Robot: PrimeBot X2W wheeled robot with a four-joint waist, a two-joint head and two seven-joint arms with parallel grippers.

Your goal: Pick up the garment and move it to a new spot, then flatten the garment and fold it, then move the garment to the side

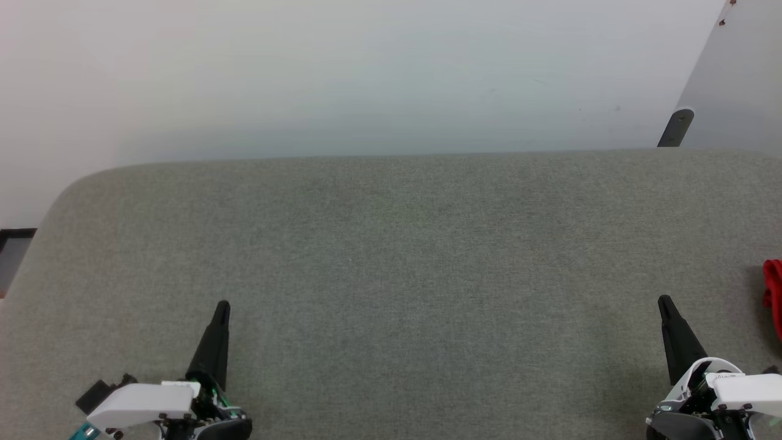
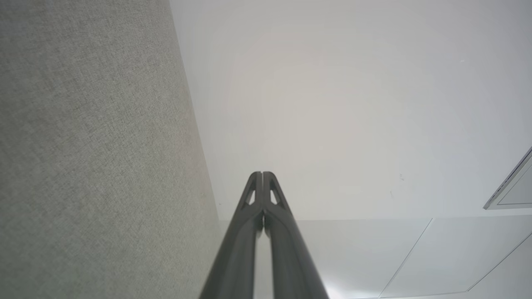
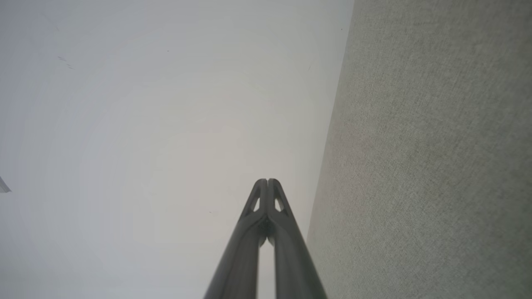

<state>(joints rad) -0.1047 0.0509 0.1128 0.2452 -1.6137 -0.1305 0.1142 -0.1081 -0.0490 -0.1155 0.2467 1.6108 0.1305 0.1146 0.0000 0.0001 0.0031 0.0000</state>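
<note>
A sliver of the red garment (image 1: 773, 296) shows at the far right edge of the head view, lying on the grey fabric table (image 1: 391, 275); the rest of it is cut off by the frame. My left gripper (image 1: 223, 305) rests at the lower left, shut and holding nothing. My right gripper (image 1: 664, 300) stands at the lower right, shut and empty, a short way left of the garment. The left wrist view has its gripper (image 2: 262, 173) with tips pressed together, and the right wrist view has its gripper (image 3: 267, 180) the same.
The table's far edge runs across the head view, with a pale wall behind. A dark bracket (image 1: 676, 127) on a grey panel stands at the back right. The table's rounded left corner (image 1: 67, 183) curves down at the left.
</note>
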